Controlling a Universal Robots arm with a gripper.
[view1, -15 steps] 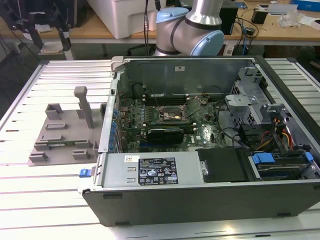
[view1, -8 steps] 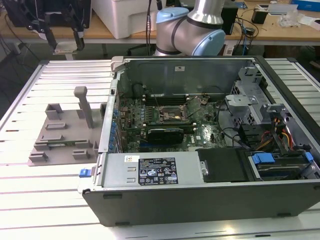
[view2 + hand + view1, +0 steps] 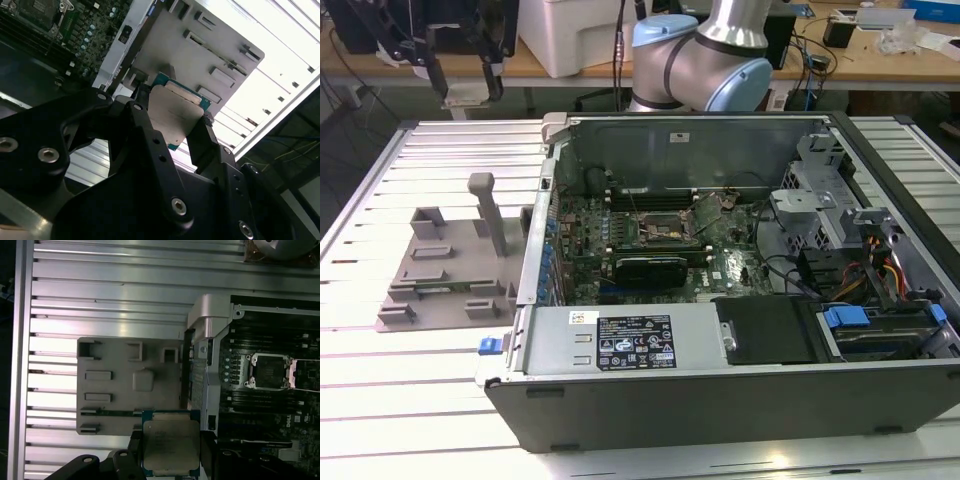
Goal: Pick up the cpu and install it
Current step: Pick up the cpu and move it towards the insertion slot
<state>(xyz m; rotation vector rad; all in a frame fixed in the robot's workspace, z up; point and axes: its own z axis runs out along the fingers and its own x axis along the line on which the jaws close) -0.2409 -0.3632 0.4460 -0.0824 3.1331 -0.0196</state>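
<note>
1 cpu (image 3: 171, 442), 1 gripper (image 3: 171, 452), 1 arm (image 3: 705, 60), 1 open computer case (image 3: 720, 400), 1 grey fixture plate (image 3: 440, 285) w/ a single tall post and several low blocks, 1 silver socket frame (image 3: 270, 371) on the board inside the case. The gripper is clamped on the cpu: in the second wrist view its 2 black fingers (image 3: 204, 140) press on opposite edges of the chip, which sits flat between them, grey metal top facing the camera, green edge showing at the rim. The cpu is in the air, not on anything. In the exterior view the gripper hangs high over the table (image 3: 380, 390), off the case's far corner on the exterior view's left and well above the fixture plate, fingers pointing down. The arm's silver and blue joints rise behind the case's back wall. In the first wrist view the chip overlaps the plate's edge nearest the case side wall and is well apart from the socket frame. The fixture plate lies just beside the case on the exterior view's left. Case and plate both rest on the table, a ribbed aluminium slat top, brightly lit. Behind the case: wooden benches (image 3: 580, 62) w/ a white box, cables and misc. gear.
</note>
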